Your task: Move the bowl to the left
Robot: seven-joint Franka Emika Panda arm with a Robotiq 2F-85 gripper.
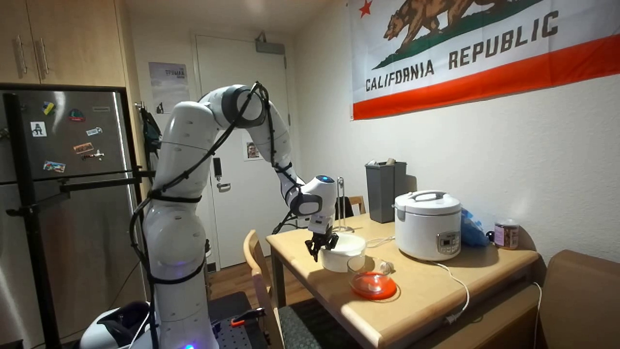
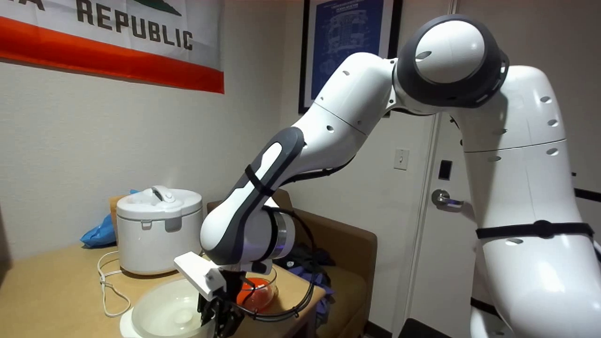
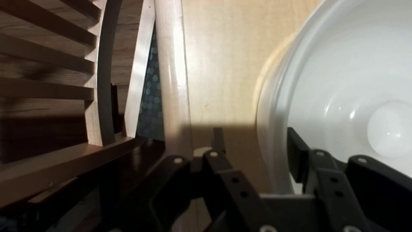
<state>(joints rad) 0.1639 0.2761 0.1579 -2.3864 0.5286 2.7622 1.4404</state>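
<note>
The round white bowl (image 1: 343,261) stands on the table near its long edge in an exterior view. It also shows in an exterior view (image 2: 162,305), with a raised centre inside and its front cut off by the frame. In the wrist view the bowl (image 3: 334,74) fills the right side. My gripper (image 3: 254,137) is open and straddles the bowl's near wall. One finger is inside the bowl by the rim, the other is outside over the tabletop with a gap to the wall. The gripper also shows in both exterior views (image 1: 323,247) (image 2: 217,317).
A clear glass bowl with an orange-red dish (image 1: 374,286) sits close to the white bowl. A white rice cooker (image 1: 427,228) with its cord stands further back. A grey bin (image 1: 381,191) and a metal stand (image 1: 341,208) are behind. A wooden chair (image 3: 99,74) stands by the table edge (image 3: 173,64).
</note>
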